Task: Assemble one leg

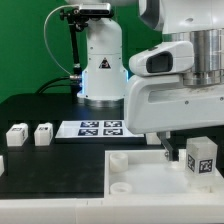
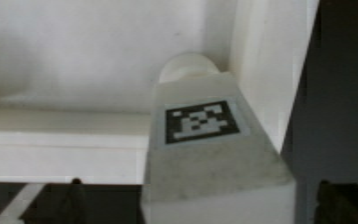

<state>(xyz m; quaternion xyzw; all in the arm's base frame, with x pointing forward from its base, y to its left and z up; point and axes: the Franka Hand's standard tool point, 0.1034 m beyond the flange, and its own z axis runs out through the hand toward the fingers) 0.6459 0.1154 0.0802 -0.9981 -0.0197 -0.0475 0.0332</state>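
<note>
Panda arm (image 1: 103, 62), base at the far side, reaching to the near part of the exterior view's right; gripper (image 1: 180, 150) pointing straight down, held low; finger closure indeterminate.

Plain green backdrop (image 1: 25, 45) behind a matte black tabletop (image 1: 35, 108) under even, bright light.

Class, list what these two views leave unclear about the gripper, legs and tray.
- Gripper: open or shut unclear; its own housing hides part of the jaws in the exterior view, the tagged leg fills the middle of the wrist view.
- Tray: cut off by the exterior view's edges.
- Two small legs: tags too small, exterior view.
</note>
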